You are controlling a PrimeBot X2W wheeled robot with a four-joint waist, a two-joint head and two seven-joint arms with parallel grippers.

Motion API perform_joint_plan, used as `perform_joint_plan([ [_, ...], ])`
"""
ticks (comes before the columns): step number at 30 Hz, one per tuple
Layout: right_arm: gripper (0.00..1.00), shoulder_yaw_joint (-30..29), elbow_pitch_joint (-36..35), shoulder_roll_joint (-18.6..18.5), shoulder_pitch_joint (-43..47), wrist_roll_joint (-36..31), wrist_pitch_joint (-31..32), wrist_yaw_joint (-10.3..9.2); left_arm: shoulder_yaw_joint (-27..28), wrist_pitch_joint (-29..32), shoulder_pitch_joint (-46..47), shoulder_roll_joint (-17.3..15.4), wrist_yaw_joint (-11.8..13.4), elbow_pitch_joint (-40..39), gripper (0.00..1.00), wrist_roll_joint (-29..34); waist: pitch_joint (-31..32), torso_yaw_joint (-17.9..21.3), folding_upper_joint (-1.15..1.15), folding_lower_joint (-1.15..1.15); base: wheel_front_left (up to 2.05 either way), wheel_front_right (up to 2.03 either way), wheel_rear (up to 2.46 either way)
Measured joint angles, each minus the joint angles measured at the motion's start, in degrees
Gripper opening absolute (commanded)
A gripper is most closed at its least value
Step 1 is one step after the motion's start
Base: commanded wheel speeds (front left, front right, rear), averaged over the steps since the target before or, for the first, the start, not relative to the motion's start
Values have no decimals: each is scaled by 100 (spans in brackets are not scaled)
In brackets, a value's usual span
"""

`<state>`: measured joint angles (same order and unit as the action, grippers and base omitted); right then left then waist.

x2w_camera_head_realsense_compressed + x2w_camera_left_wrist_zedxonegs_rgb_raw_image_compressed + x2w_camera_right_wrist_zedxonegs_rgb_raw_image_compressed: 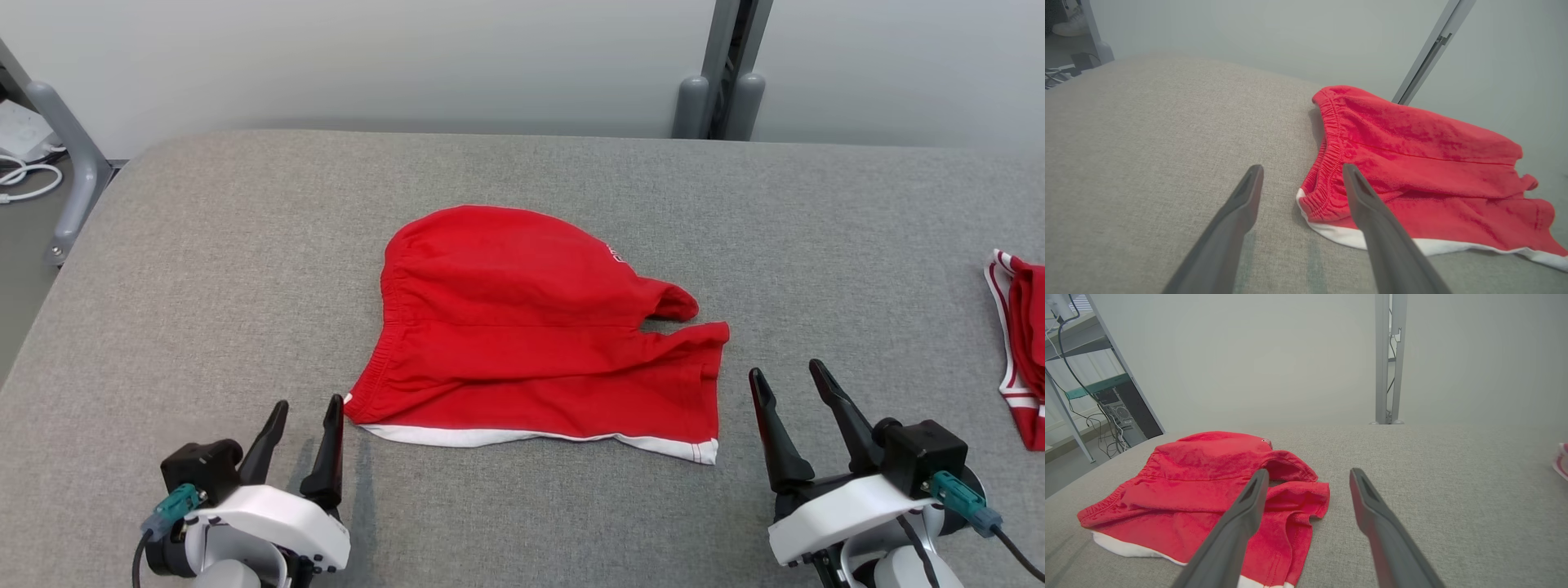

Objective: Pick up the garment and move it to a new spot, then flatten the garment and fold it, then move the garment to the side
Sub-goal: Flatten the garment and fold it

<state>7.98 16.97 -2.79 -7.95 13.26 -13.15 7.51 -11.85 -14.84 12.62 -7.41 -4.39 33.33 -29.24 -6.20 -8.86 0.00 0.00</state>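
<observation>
both arms sat low at the near edge of the grey padded surface, fingers pointing away across it. the left gripper had its fingers spread and empty, just beside the waistband corner of the red shorts; the right gripper was spread too, empty, just off the leg hem. bare surface lay open to the left and beyond, and a second red-and-white garment sat at the right edge. the shorts lay mid-surface in rumpled layers, white trim along the near edge
</observation>
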Motion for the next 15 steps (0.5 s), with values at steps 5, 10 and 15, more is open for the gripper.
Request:
perform_joint_plan([
  [5,100,23,-13,-1,-8,0,22,-1,-74,23,-30,29,-22,143,100,0,2,9,0,0,0,0,0],
  [10,100,63,-49,0,-43,-2,53,-1,-156,178,43,24,-64,356,100,-11,-43,108,0,0,0,0,0],
  [15,100,38,-99,-1,-93,-18,60,-1,-170,348,238,-25,5,675,100,-19,-147,239,0,0,0,0,0],
])
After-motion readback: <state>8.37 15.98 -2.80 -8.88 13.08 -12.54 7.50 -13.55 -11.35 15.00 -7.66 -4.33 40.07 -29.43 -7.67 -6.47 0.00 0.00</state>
